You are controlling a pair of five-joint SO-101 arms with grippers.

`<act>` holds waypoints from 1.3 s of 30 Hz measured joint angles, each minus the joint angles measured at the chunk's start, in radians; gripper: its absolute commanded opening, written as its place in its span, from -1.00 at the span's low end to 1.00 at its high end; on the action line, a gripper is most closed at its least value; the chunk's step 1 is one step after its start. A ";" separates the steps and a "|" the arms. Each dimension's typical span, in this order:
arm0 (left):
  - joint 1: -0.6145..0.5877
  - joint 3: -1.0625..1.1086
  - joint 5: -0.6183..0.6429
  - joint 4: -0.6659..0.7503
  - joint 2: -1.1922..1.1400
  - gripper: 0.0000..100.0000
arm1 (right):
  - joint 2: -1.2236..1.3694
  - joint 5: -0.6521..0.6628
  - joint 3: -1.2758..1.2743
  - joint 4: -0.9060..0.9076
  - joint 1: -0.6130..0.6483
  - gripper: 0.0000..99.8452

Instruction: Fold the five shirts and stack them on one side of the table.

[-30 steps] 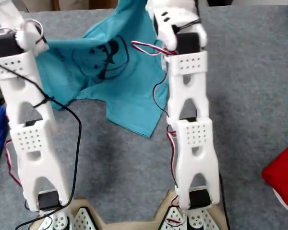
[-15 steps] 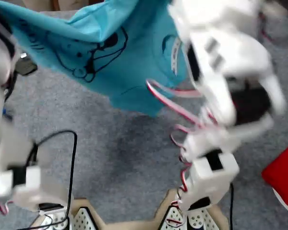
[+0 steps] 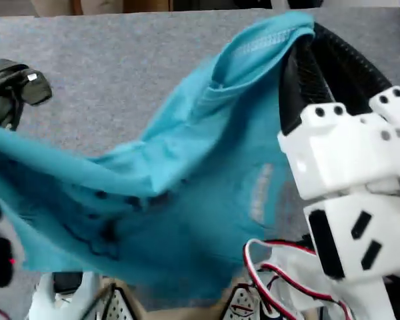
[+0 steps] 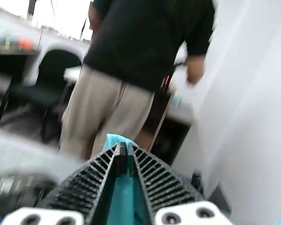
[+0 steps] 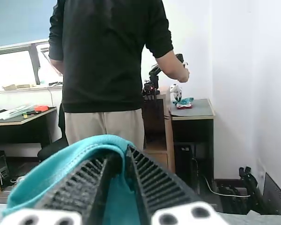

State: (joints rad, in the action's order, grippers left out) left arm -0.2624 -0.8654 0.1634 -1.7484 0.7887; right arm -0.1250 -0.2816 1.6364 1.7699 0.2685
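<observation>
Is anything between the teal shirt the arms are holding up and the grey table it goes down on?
Nothing visible does. The teal printed T-shirt hangs from the left gripper and the right gripper, both shut on it, above the grey felt table. The cloth itself hides the table beneath it, so that patch cannot be checked.

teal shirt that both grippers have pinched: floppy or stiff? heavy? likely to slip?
Likely very floppy: the teal shirt sags in loose folds between pinch points. Probably light: edge pinches by the right gripper and left gripper hold it up. Might slip; only a thin edge is gripped.
</observation>
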 measured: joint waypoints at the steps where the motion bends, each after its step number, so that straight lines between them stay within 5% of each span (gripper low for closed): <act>1: 0.000 0.112 -0.006 0.000 0.061 -0.96 | -0.011 0.000 -0.023 0.002 -0.009 -0.99; 9: 0.002 0.907 -0.124 0.087 0.219 -0.96 | -0.023 -0.063 -0.479 -0.035 -0.040 -0.99; 19: -0.069 1.444 -0.152 0.856 0.037 -0.96 | 0.072 -0.109 -1.152 -0.658 -0.054 -0.99; 30: -0.008 1.389 -0.163 1.076 -0.525 -0.96 | 0.244 -0.109 -1.580 -1.203 -0.054 -0.99; 39: 0.049 1.057 -0.192 0.979 -0.965 -0.96 | 0.391 -0.087 -1.596 -1.399 -0.143 -0.98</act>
State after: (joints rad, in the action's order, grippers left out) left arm -0.2133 0.1918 -0.0284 -0.7695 -0.1765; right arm 0.2662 -0.3690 0.0407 0.3705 0.1258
